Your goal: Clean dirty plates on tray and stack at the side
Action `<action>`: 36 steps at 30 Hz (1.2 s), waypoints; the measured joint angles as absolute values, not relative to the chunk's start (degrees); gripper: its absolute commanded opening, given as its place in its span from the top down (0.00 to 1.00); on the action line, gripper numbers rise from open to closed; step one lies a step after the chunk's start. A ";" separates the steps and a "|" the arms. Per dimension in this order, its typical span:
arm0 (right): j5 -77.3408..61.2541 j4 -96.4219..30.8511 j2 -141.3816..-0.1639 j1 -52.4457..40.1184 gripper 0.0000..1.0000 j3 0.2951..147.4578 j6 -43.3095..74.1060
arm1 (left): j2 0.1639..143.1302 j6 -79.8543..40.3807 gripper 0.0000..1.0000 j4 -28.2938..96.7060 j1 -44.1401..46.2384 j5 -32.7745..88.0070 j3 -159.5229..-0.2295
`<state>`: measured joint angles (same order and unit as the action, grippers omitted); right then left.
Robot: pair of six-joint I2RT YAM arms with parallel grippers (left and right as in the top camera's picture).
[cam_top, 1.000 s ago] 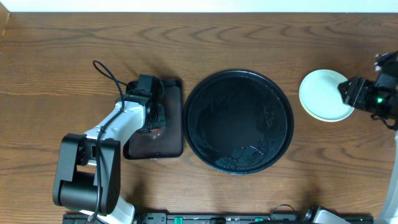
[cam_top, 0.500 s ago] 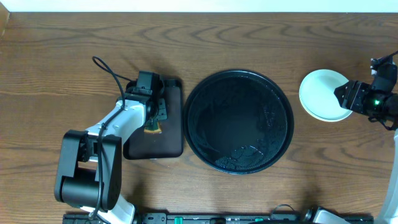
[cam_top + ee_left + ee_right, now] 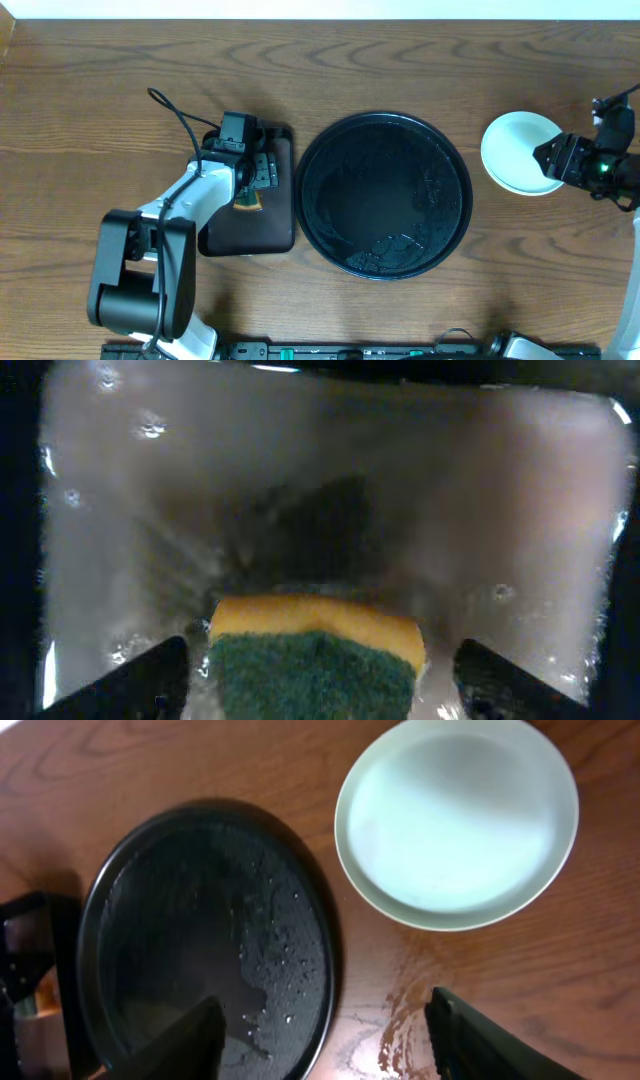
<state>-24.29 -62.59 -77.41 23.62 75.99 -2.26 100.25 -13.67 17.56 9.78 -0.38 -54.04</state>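
Observation:
The plates [image 3: 518, 150] sit stacked on the wood at the far right, beside the tray; the top one [image 3: 457, 820] is pale mint-white and looks clean. The round black tray [image 3: 382, 195] in the middle holds only water droplets, also seen on the tray [image 3: 205, 940] in the right wrist view. My right gripper [image 3: 552, 158] hovers at the stack's right edge, and the gripper [image 3: 330, 1045] stands open with nothing in it. My left gripper [image 3: 258, 175] is open over a yellow-and-green sponge [image 3: 315, 660], which lies between its fingers [image 3: 140, 680] with gaps on both sides.
The sponge [image 3: 246, 203] rests in a small black rectangular tray [image 3: 270, 235], wet inside, left of the round tray. A wet smear [image 3: 400, 1020] marks the wood between the round tray and the stack. The left arm's cable [image 3: 170, 112] loops above it.
The left gripper has opened and let go of the sponge, which now lies on the rectangular tray. The right gripper has shifted a little at the stack's edge.

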 measured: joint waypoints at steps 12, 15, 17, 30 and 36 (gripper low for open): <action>-24.62 -63.13 -76.20 23.38 0.01 75.99 -2.55 | 78.26 -13.67 0.12 20.64 9.80 -0.40 -54.70; -24.62 -63.16 -76.20 23.38 0.01 75.99 -2.55 | 75.46 -13.67 0.11 20.64 9.80 -0.38 -54.81; -24.62 -63.18 -76.20 23.38 0.01 75.99 -2.55 | 74.91 -13.67 0.11 20.64 9.80 -0.40 -54.81; -23.99 -63.18 -76.20 23.38 0.01 75.99 -2.55 | 74.89 -13.67 0.10 20.78 9.80 -0.40 -54.81; -23.79 -63.18 -75.64 23.35 0.01 75.96 -2.55 | 74.89 -13.67 0.10 20.78 9.80 -0.38 -54.81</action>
